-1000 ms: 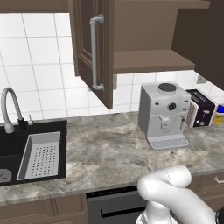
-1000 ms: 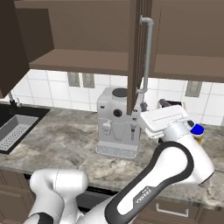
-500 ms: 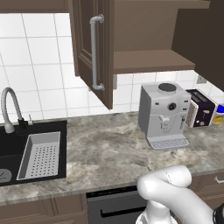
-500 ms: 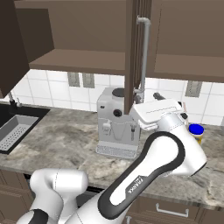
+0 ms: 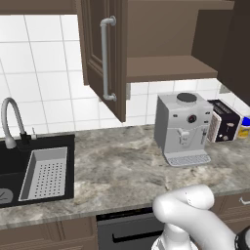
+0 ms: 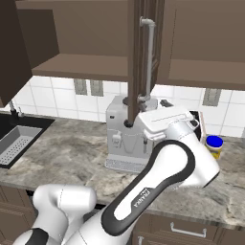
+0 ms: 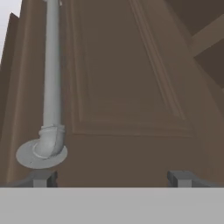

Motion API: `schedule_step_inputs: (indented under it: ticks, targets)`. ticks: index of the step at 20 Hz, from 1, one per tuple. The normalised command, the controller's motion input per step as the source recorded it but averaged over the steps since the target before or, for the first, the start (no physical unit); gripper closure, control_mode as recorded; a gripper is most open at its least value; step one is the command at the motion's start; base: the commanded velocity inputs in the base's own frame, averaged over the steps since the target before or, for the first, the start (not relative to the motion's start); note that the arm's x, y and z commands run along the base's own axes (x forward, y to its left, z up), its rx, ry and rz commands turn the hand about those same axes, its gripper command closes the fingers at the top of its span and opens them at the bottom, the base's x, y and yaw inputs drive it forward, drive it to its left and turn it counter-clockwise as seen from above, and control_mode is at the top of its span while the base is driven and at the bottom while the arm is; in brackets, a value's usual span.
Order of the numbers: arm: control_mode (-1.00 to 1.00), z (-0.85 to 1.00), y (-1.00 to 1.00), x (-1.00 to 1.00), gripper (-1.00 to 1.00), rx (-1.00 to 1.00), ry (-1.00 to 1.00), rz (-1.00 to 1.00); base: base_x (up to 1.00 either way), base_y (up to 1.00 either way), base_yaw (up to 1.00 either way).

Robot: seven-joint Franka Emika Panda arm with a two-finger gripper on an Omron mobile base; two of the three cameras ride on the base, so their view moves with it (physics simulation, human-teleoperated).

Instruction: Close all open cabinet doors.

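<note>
Standing wide open over the bench, one cabinet door faces the released pincer near its handle, so I judge the closing unfinished.

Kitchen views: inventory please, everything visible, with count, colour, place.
cabinet doors: 2 swung open, dark brown, silver bar handles, above the counter left and right of the coffee machine
open cabinet shelf: 1, brown, behind those doors
coffee machine: 1, silver-grey, on the counter under the shelf
toaster: 1, black, right of the coffee machine
jar: 1, yellowish with a blue lid, far right on the counter
sink: 1, black, with a grey drain tray, left end of the counter
faucet: 1, silver, behind the sink
counter: 1, grey marble
wall outlets: 3, grey, on the white tiles
tool: 1, dark fingertips, open, close against one door's face beside the handle's lower mount
</note>
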Motion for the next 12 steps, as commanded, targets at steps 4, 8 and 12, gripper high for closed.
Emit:
schedule_step_inputs:
  ticks: [4,8,12]
  targets:
    - [-1.00,0.00,0.39,0.00,-1.00,-0.06,0.00,0.00,0.00,0.00,0.00]
    - [-1.00,0.00,0.38,0.00,-1.00,-0.05,0.00,0.00,0.00,0.00,0.00]
    - [-1.00,0.00,0.36,0.01,-1.00,-0.05,0.00,0.00,0.00,0.00,0.00]
